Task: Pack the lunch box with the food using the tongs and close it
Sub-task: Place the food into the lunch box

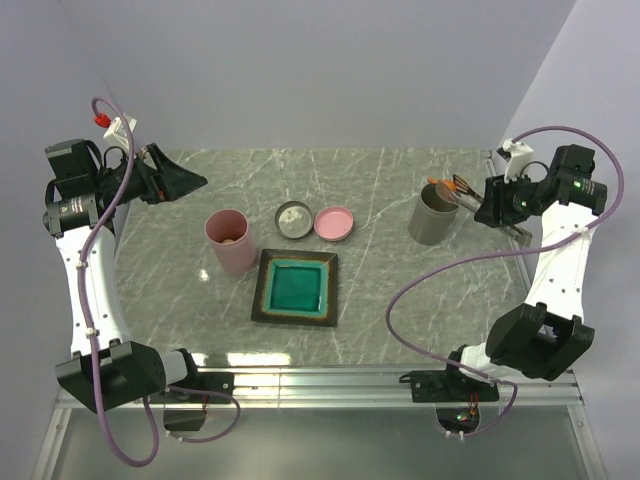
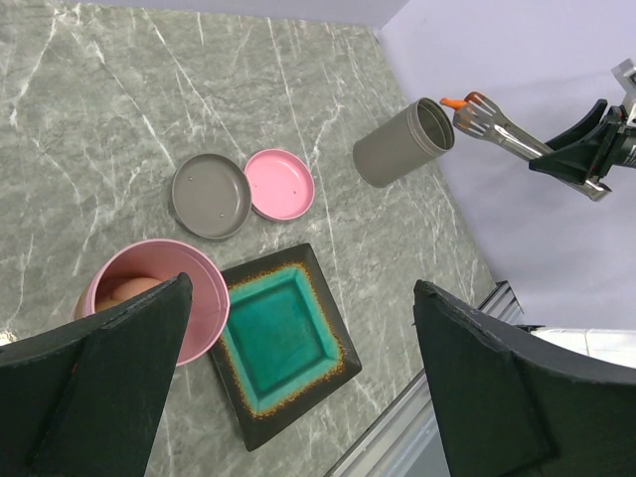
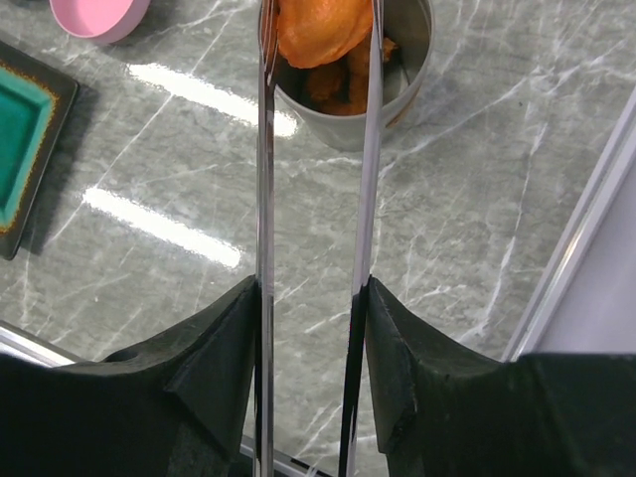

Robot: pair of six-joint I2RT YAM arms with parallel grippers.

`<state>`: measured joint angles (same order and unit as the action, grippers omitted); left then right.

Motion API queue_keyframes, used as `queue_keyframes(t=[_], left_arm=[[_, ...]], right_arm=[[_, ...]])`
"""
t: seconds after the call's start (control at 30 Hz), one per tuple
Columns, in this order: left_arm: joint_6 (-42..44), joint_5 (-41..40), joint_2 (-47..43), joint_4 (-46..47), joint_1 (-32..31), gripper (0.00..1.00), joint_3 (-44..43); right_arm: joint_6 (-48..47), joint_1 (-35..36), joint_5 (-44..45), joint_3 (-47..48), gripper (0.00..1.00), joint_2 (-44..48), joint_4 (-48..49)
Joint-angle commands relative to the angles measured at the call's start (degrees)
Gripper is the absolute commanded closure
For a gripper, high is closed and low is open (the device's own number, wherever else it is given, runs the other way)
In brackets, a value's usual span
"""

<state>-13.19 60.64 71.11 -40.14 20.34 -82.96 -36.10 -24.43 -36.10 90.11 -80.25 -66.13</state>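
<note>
The tongs, pinched between the right gripper's fingers, clasp an orange fried chunk straight ahead, over the grey cup. Ease the fingers open and let the chunk drop in. The lunch box sits beneath the wide-open left gripper.

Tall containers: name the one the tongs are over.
The grey container on the right: the tongs hold an orange-brown piece over its mouth. The pink lunch box stands apart, to the left.
</note>
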Motion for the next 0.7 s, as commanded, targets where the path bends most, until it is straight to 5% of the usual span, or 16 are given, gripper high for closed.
queue_keyframes(t=[0.0,0.23,0.67], left_arm=[[0.4,0.8,-0.8,1.5,0.2,0.01,-1.2],[0.4,0.8,-0.7,1.3,0.2,0.01,-1.4],[-0.3,1.5,-0.9,2.2,0.2,0.01,-0.9]], right_arm=[[-0.3,-0.4,-1.1,-0.5,0.48,-0.3,2.1],[0.3,-0.4,-0.8,0.5,0.38,-1.1,3.0],[-2.2,2.8,-7.6,4.6,0.39,4.3,-5.4]])
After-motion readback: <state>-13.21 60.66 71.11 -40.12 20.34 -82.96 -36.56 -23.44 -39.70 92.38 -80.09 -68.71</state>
